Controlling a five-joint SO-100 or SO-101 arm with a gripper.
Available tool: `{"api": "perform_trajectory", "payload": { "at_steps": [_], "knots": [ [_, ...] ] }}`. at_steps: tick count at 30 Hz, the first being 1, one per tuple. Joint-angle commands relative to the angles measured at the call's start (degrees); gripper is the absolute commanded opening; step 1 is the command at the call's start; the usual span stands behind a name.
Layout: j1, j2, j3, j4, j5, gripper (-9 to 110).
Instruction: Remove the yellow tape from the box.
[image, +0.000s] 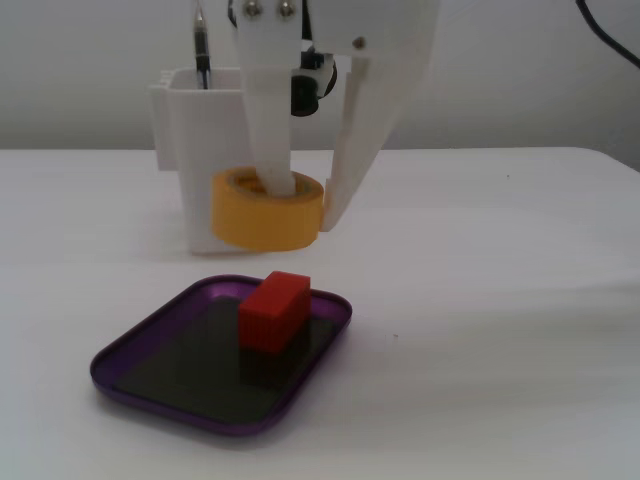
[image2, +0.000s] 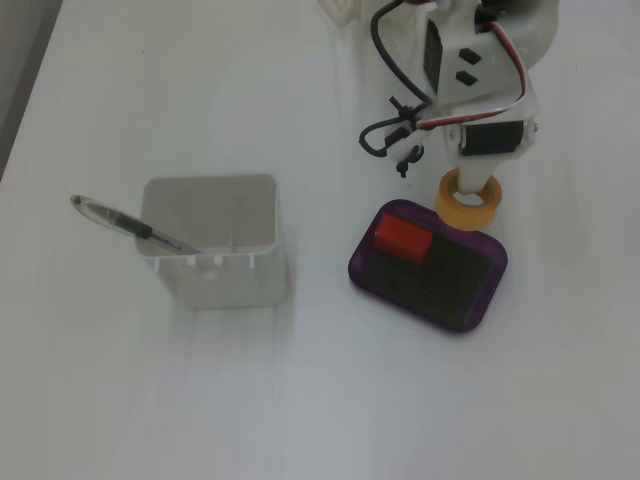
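You've got the yellow tape (image: 266, 210) clamped in the gripper (image: 300, 205), already clear of the box (image: 130, 372); just set it down.

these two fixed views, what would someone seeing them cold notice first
The yellow tape stands out first: the white pincer has one finger through its hole and holds it up behind the purple box. Next is the red block sitting inside that box, near its far edge in the low fixed view. Off to the left in the high fixed view stands a tall white container with a pen leaning out of it.
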Motion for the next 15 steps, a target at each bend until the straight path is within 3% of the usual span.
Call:
{"api": "perform_trajectory", "payload": {
  "at_steps": [1,7,15],
  "knots": [
    [-0.35,9.23,1.23,1.05,0.18,-1],
    [-0.7,24.52,21.62,-5.36,0.0,-1],
    [-0.53,46.23,70.58,-35.77,-0.09,-1]
  ]
}}
